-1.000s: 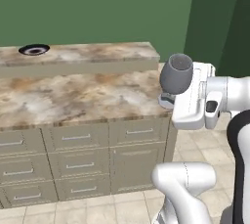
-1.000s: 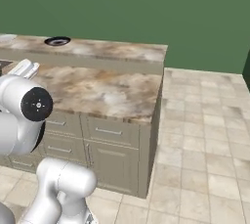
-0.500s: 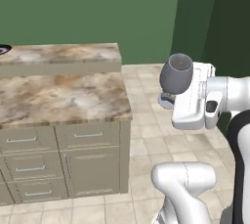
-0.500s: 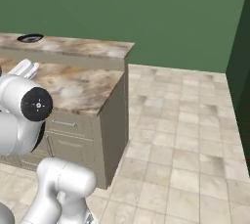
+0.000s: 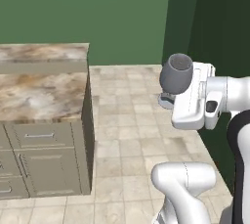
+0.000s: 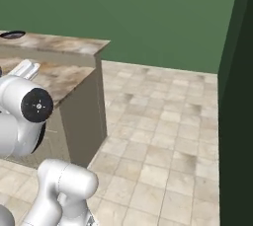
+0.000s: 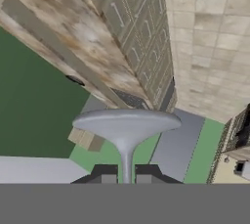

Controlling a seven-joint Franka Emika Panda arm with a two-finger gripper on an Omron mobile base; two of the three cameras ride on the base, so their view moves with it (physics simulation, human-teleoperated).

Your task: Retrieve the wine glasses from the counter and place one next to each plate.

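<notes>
1. Green-walled kitchen, beige tiled floor (image 5: pixel 132 115); tan marbled stone island top (image 5: pixel 41 93) at left.
2. Two-finger gripper (image 7: pixel 126 174): clenched on the thin stem of a grey-blue translucent wine glass (image 5: pixel 176 74), carried above the floor.
3. Step, by my reading: transport.
4. Next: reach a plate, lower the glass upright beside it.

A rendered kitchen: marbled stone counter (image 5: pixel 39 96) over beige drawer cabinets (image 5: pixel 44 162), tiled floor (image 6: pixel 163 136), green walls (image 5: pixel 97 12).
</notes>
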